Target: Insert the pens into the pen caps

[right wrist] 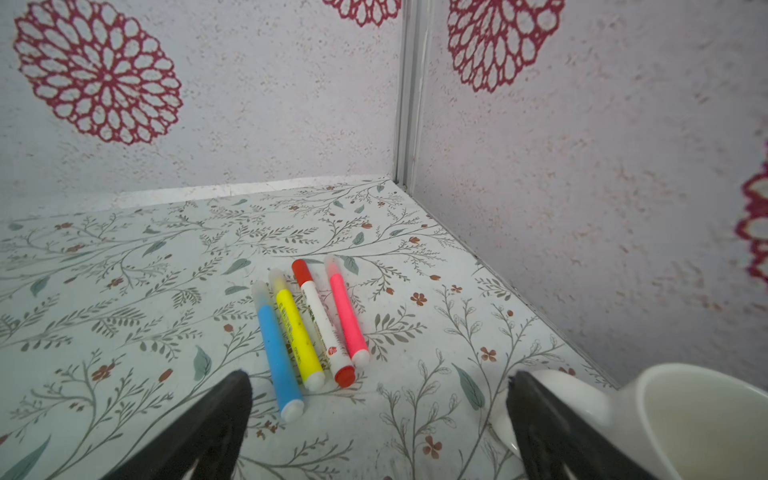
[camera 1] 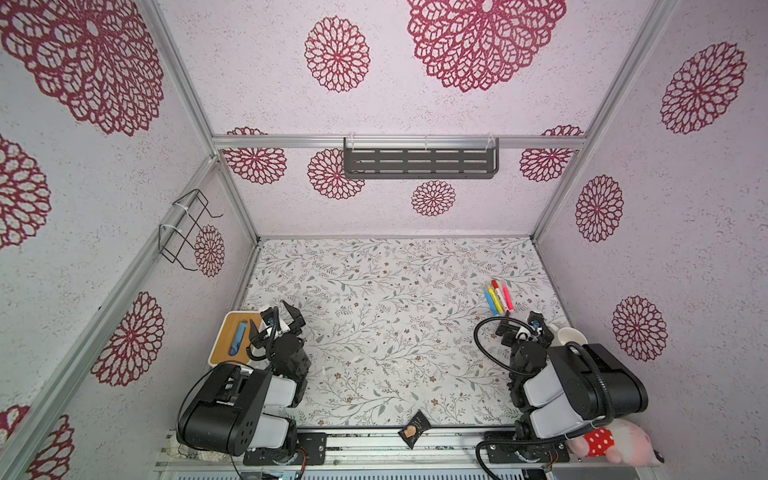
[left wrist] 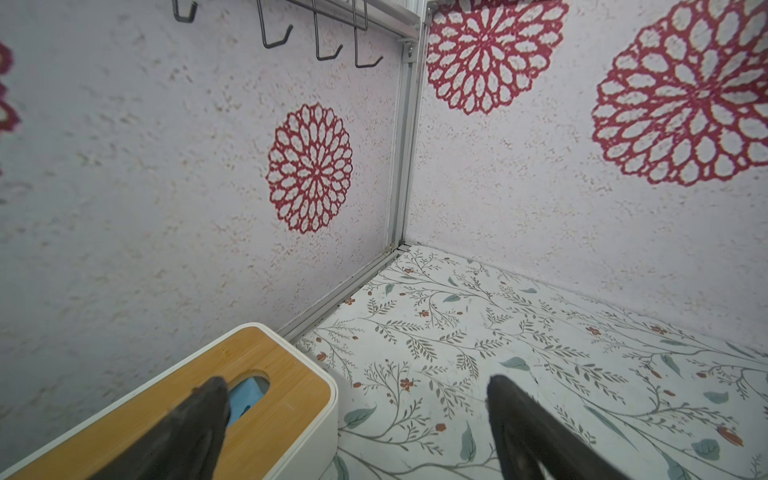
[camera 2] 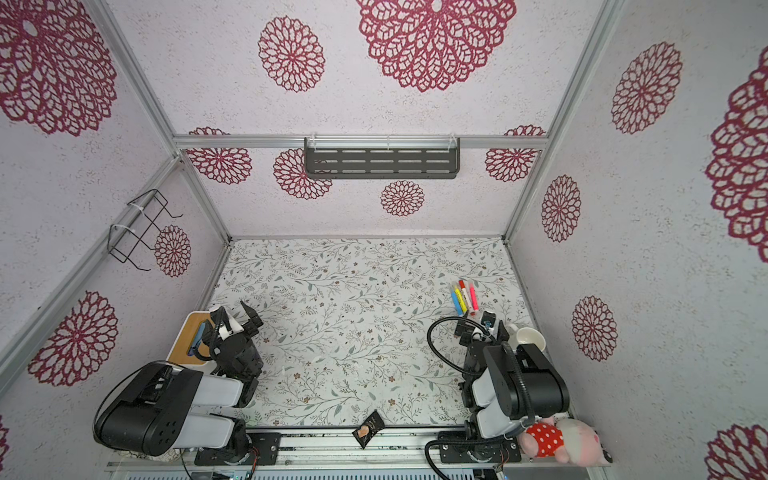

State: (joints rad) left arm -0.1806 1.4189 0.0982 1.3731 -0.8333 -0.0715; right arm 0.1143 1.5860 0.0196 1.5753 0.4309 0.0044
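Four pens [camera 1: 498,297] [camera 2: 465,297] lie side by side on the floral table near the right wall. The right wrist view shows them as blue [right wrist: 276,353], yellow [right wrist: 297,332], white-barrelled with red ends [right wrist: 322,328] and pink [right wrist: 347,320]. A red pen cap [right wrist: 302,270] sits at the white pen's far end, and pale see-through caps [right wrist: 261,291] sit in line with the others. I cannot tell how far on they are. My right gripper [right wrist: 379,380] [camera 1: 519,328] hangs open just short of the pens' near ends. My left gripper [left wrist: 356,384] [camera 1: 272,322] is open at the table's left, holding nothing.
A white box with a wood top [camera 1: 226,336] [left wrist: 270,415] stands under the left gripper's outer finger. A white mug [camera 1: 571,334] [right wrist: 631,419] sits beside the right gripper's outer finger. A snack packet [camera 1: 414,430] and a plush toy [camera 1: 615,444] lie at the front rail.
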